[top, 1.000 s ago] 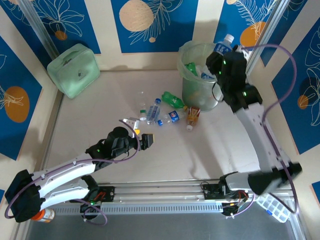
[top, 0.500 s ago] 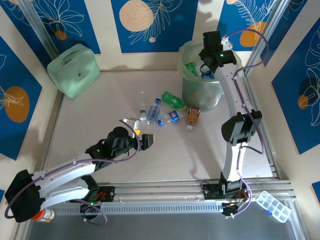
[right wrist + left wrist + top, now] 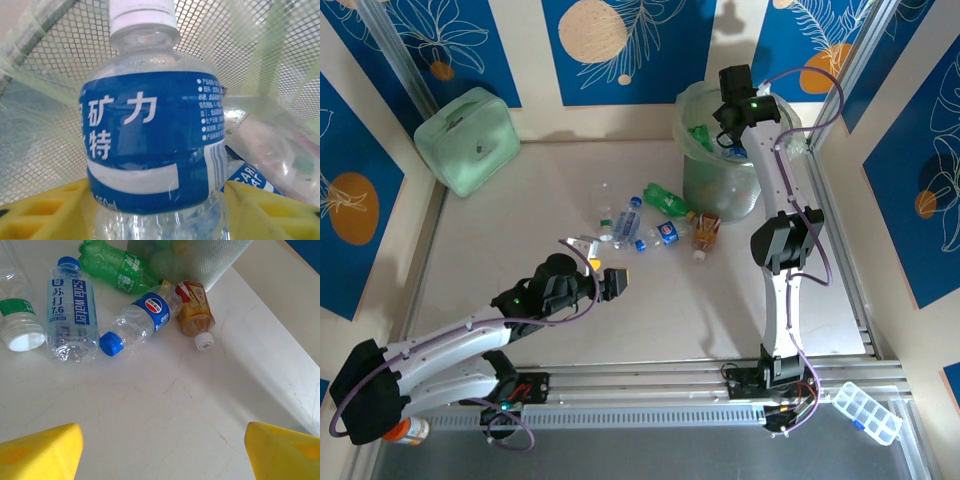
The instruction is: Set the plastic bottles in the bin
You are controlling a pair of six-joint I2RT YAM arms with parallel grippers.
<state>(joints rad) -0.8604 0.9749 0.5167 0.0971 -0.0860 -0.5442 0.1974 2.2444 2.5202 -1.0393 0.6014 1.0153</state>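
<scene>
Top: right gripper (image 3: 728,128) hangs over the mouth of the large round translucent pale-green bin (image 3: 692,185). Drop straight down, exit vertically (bag and rim close). The left gripper (image 3: 616,282) is well clear.

Left wrist: fingers wide apart. Crushed clear blue-capped bottle (image 3: 142,320) and green bottle (image 3: 117,267) lie beside the bin wall, bare white table (image 3: 165,400) ahead.

Right wrist: clear blue-labelled white-capped bottle (image 3: 150,135) between yellow pads (image 3: 45,215), over the mesh. Clamped or freed, can't tell.

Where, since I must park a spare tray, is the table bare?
Bare: the stretch between the case and the bottles, and the wide patch from the bottles to the near rail, right of the left gripper. Crowded: the table beside the bin, where bottles lie.
</scene>
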